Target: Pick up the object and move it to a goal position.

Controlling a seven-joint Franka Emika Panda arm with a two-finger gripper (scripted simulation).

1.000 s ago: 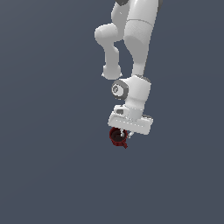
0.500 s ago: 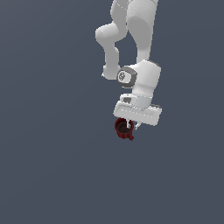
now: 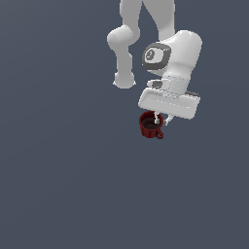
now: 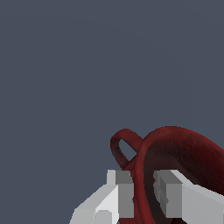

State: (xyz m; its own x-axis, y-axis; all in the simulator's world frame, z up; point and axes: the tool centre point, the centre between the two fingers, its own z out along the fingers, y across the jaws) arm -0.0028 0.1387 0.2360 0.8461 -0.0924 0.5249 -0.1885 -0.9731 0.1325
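Note:
The small dark red mug (image 3: 150, 125) with a loop handle hangs just under my white gripper (image 3: 159, 118) in the exterior view, against the plain grey background. In the wrist view the mug (image 4: 183, 151) fills the corner, its handle (image 4: 124, 146) sticking out to one side. My gripper (image 4: 143, 192) is shut on the mug's rim: one finger (image 4: 124, 194) sits outside the wall and the other finger (image 4: 173, 197) inside the dark cup. The mug is tilted in the grip.
The white arm (image 3: 170, 53) rises above the gripper toward the top of the exterior view. Only a flat grey surface shows around it.
The arm has carried the mug up and toward the exterior view's right over the last second. The grip on the mug is unchanged.

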